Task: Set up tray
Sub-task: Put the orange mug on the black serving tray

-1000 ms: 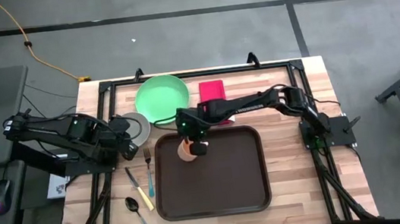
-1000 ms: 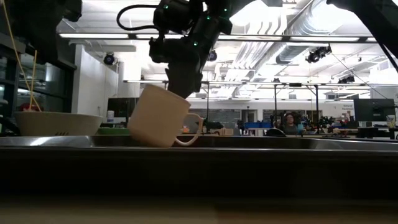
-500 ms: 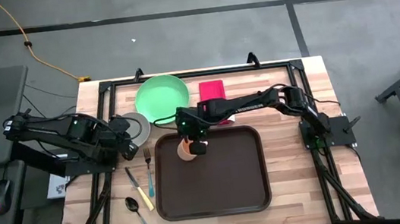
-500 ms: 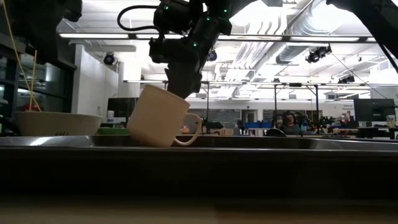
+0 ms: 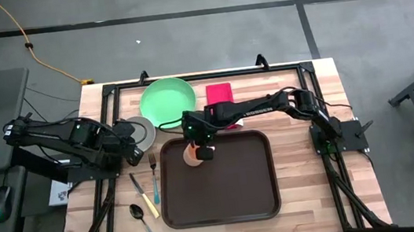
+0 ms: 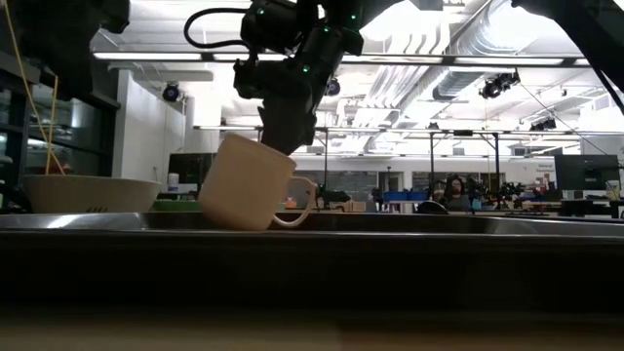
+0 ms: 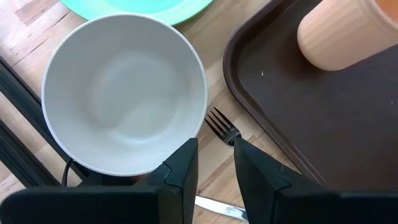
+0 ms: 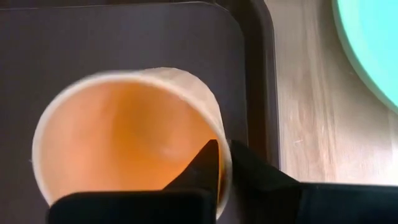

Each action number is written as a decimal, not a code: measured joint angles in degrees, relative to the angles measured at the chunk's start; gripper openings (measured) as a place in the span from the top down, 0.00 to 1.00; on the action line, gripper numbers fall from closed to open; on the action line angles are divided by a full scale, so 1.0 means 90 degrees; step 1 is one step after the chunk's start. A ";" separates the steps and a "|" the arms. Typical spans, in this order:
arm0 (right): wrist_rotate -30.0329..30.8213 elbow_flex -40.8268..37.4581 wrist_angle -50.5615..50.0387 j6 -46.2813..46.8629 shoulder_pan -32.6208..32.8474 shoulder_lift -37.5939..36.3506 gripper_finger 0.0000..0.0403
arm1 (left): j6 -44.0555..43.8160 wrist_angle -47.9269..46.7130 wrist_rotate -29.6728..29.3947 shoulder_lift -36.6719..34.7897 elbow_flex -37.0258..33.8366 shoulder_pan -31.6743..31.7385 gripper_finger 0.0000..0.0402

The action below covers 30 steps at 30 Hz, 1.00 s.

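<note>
High view, right claw (image 5: 195, 151) pinching cup (image 5: 191, 157) rim, over tray (image 5: 232, 192) corner

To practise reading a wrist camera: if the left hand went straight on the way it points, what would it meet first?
Most likely the grey bowl: the left hand straddles its near rim. The fork lies just beside that line; depth is hard to judge.

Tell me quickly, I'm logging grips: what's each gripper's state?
Left gripper: open, empty, beside the round white bowl.
Right gripper: closed on the tan handled mug rim.
</note>
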 joint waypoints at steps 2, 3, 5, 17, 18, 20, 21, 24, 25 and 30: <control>0.0000 0.0000 0.0000 0.0002 0.0000 0.0000 0.90 | 0.0000 -0.0002 0.0000 0.0000 0.0000 0.0000 0.66; 0.0002 0.0000 0.0000 0.0002 0.0000 0.0000 0.88 | 0.0000 -0.0002 0.0000 0.0000 0.0000 0.0000 0.66; 0.0002 0.0000 0.0000 0.0024 0.0000 0.0000 0.84 | 0.0000 -0.0002 0.0000 0.0000 0.0000 -0.0002 0.66; 0.0047 0.0486 -0.0081 -0.0008 0.0000 0.0002 0.77 | 0.0000 -0.0014 0.0000 0.0000 0.0000 -0.0001 0.66; 0.0049 0.0565 -0.0089 -0.0010 0.0000 0.0002 0.76 | 0.0000 -0.0012 0.0000 0.0000 0.0000 -0.0001 0.66; 0.0056 0.0677 -0.0084 -0.0023 -0.0001 0.0002 0.76 | 0.0000 -0.0010 0.0002 0.0000 0.0000 0.0000 0.66; 0.0055 0.0718 -0.0106 -0.0027 -0.0002 0.0002 0.75 | 0.0000 -0.0010 0.0007 0.0000 0.0000 0.0000 0.66; 0.0062 0.0821 -0.0310 -0.0115 -0.0002 0.0002 0.75 | 0.0000 -0.0002 0.0009 -0.0001 0.0000 -0.0001 0.66; 0.0081 0.0845 -0.0347 -0.0126 -0.0002 0.0002 0.74 | 0.0000 0.0002 0.0008 0.0000 0.0000 -0.0002 0.66; 0.0391 0.1014 -0.0628 -0.0141 0.0000 0.0002 0.74 | 0.0007 0.0020 0.0007 0.0000 0.0000 -0.0002 0.66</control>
